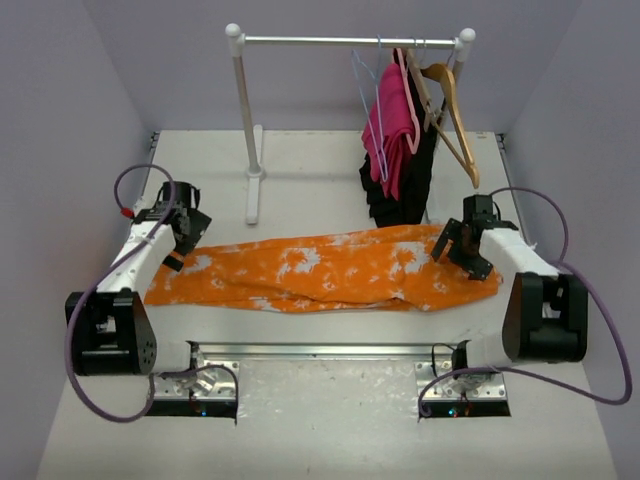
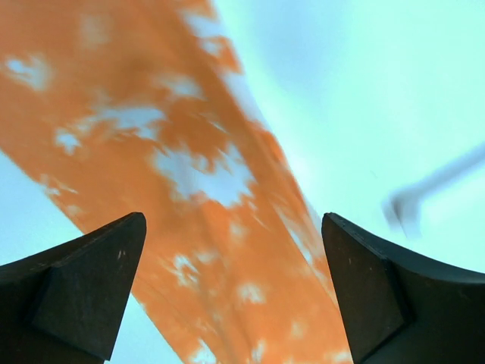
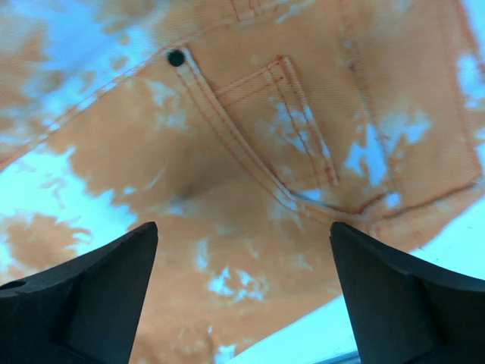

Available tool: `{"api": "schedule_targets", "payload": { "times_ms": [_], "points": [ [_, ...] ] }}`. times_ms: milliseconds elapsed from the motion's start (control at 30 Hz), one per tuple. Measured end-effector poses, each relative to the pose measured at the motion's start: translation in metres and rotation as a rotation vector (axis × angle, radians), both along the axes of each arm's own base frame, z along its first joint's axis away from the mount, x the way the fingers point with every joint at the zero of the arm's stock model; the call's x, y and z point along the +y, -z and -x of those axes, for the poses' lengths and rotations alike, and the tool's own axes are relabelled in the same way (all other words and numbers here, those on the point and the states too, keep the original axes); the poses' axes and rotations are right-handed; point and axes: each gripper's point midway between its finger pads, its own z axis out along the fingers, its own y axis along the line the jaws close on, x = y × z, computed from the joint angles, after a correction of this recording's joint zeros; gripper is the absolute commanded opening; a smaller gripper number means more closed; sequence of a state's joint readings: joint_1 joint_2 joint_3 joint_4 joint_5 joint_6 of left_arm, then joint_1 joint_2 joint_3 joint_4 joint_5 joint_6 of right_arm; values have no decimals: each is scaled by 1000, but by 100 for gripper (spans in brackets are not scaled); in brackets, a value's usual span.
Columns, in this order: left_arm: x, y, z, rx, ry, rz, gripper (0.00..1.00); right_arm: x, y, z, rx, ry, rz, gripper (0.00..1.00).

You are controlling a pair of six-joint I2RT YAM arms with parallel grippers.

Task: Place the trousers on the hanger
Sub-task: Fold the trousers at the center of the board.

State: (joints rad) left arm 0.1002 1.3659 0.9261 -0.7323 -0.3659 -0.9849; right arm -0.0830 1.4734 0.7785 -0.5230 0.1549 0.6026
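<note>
**While both arms hover, the trousers lie flat on the table**

Although each arm reaches forward from its base, neither holds anything. In the top view the left gripper hangs at 9 o'clock, over the leg end of the trousers, its forearm angled up and inward. The right gripper sits at 3 o'clock over the waist end, tipped downward. The trousers stretch across the table between the two, from 9 to 3 o'clock.

Only the top view shows the hanger. It hangs at 12 o'clock on the rail, just left of a pink garment, a black garment and a wooden hanger, well apart from the trousers.

From the left wrist, the wide-spread fingers frame blurred orange cloth below, gripping nothing. From the right wrist, the fingers also stand far apart and empty. That view alone shows a stitched pocket and a dark rivet.
</note>
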Motion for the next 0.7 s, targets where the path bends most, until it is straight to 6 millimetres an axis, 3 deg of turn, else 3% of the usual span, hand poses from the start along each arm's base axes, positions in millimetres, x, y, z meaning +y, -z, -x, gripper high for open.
{"api": "schedule_targets", "payload": {
  "times_ms": [167,233,333,467,700],
  "points": [
    [-74,-45,-15,-166,309,1,100,-21,-37,-5,-131,73,57,99],
    [-105,-58,-15,-215,436,10,100,-41,-37,3,-139,165,80,99],
    [-137,-65,-11,-244,580,36,100,-64,-24,32,-97,294,118,99],
    [-148,-67,-7,-240,683,44,100,-77,-2,59,-10,377,104,99],
    [-161,-102,5,-364,827,47,100,-79,27,48,-3,404,2,98]
  ]
}}
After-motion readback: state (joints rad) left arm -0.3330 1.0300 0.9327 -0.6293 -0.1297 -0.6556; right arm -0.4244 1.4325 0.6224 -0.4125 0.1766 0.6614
